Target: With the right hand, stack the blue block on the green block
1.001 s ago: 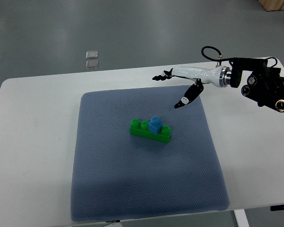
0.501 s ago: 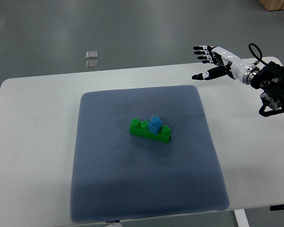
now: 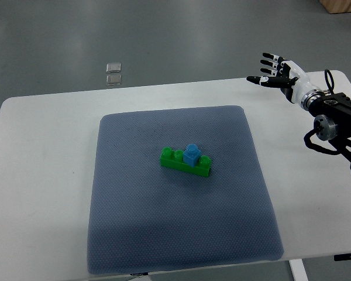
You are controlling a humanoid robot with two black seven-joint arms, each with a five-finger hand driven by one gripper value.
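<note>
A small blue block sits on top of a long green block in the middle of the blue-grey mat. My right hand is open and empty, fingers spread, over the table's far right edge, well away from the blocks. The left arm is out of view.
The mat lies on a white table. The right arm's black wrist and cables hang over the table's right edge. Two small clear squares lie on the floor beyond the table.
My right hand has drawn back from above the mat's far right corner, up and to the right, to the table's far right edge. The blocks have not moved.
</note>
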